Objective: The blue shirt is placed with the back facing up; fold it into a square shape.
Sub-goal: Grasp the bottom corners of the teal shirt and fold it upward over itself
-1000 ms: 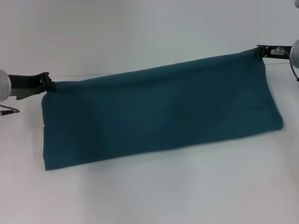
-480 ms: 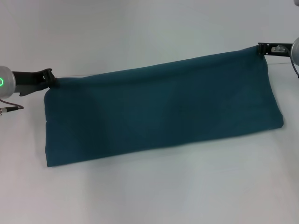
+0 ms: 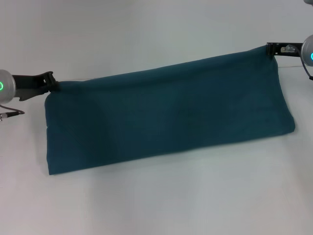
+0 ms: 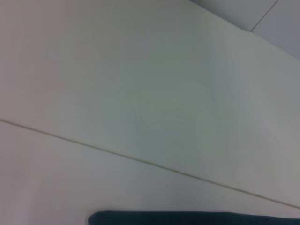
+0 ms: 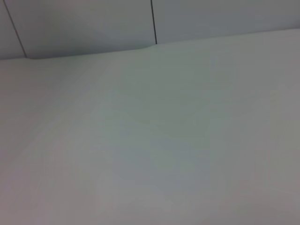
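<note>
The blue shirt (image 3: 166, 115) is a long dark teal band, folded lengthwise and stretched between my two grippers above the white table. My left gripper (image 3: 51, 83) is shut on its left top corner. My right gripper (image 3: 270, 49) is shut on its right top corner, higher and farther back. The shirt's lower edge hangs down toward the table. A strip of the shirt (image 4: 187, 218) shows at the edge of the left wrist view. The right wrist view shows only table and wall.
The white table (image 3: 161, 200) spreads all around the shirt. A thin seam line (image 4: 140, 161) crosses the table in the left wrist view. A wall with a dark joint (image 5: 153, 21) stands behind the table.
The right gripper has risen slightly with its corner. The left gripper has shifted a little, and the shirt stays stretched between them.
</note>
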Robot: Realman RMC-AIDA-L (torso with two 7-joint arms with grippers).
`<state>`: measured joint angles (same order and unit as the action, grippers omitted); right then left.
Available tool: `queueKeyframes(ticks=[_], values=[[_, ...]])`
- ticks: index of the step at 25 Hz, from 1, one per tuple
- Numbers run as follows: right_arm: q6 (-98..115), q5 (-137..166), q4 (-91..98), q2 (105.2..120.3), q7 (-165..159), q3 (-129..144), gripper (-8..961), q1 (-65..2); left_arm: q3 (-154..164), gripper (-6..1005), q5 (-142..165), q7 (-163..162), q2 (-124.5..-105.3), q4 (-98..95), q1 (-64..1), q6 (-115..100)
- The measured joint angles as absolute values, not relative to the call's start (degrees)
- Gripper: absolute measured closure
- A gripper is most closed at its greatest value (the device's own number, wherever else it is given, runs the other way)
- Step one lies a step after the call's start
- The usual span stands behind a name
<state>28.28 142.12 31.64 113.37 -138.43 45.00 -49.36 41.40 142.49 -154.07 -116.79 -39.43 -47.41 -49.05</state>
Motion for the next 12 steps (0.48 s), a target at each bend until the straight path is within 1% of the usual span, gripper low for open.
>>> queueKeyframes(ticks=[5, 7, 10, 11, 12], values=[[28.3, 142.1, 31.6, 113.37, -138.3, 45.0, 898, -49.4, 41.4, 988, 142.2, -152.9, -116.74, -39.4, -47.7, -48.9], [28.4, 142.1, 31.4, 113.19, -138.2, 45.0, 897, -49.5, 41.4, 986, 142.3, -152.6, -116.58, -39.0, -47.9, -49.0], [28.5, 142.7, 31.1, 112.46, -138.4, 44.9, 896, -49.6, 40.7, 983, 142.2, -153.2, -116.76, -39.1, -47.3, -48.6], [28.6, 143.3, 31.0, 111.86, -138.5, 44.7, 867, -49.6, 40.1, 946, 142.0, -153.9, -116.86, -39.5, -46.7, -48.2], [28.6, 143.3, 31.0, 111.86, -138.5, 44.7, 838, -49.6, 40.1, 910, 142.0, -153.9, -116.86, -39.5, -46.7, -48.2]])
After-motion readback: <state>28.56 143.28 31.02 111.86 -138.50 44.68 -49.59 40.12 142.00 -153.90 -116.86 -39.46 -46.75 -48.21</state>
